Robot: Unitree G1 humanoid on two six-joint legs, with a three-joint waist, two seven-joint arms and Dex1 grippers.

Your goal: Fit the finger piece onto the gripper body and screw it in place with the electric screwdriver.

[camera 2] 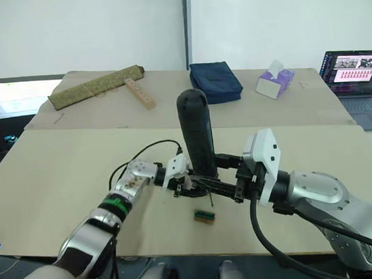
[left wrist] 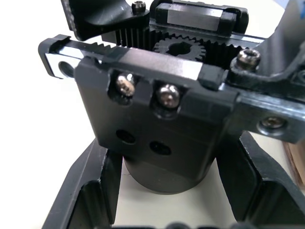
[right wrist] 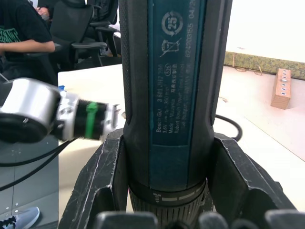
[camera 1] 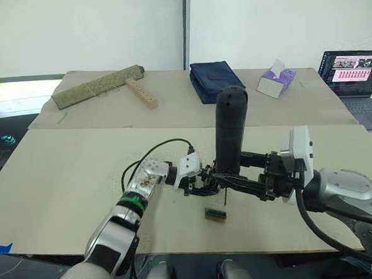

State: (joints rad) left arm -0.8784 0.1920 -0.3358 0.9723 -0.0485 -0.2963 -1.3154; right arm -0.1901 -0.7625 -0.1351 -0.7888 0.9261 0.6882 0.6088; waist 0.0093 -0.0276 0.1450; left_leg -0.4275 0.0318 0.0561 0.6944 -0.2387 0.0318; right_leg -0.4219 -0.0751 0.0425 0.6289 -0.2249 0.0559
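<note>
Screwdriver: electric screwdriver [camera 1: 231, 131] upright, rounded end up, clenched low on its barrel by the right gripper [camera 1: 242, 174]; thin metal bit pointing down just right of the gripper body.
Right gripper: fingers [right wrist: 102, 181] pressed against both sides of the barrel in the right wrist view; printed label legible there, unreadable from the head views.
Gripper body: gripper body [camera 1: 203, 181] held above the table at the tip of the left gripper [camera 1: 187, 177], just left of the screwdriver's lower end.
Left gripper: fingers [left wrist: 90, 191] closed around the round base of the gripper body; left wrist view alone reveals a gear, toothed rack and two screw heads on the part.
Finger piece: cannot tell apart from the dark cluster of linkages.
Block: small green-and-brown block [camera 1: 215, 214] lying on the table [camera 1: 62, 179], below the bit, apart from it.
Far table: olive roll [camera 1: 97, 85], wooden block with holes [camera 1: 141, 93], blue pouch [camera 1: 216, 81], tissue box [camera 1: 276, 81].
Laptop: laptop [camera 1: 352, 72] open at far right.
Background: seated person [right wrist: 21, 33] and office chairs in the right wrist view.
</note>
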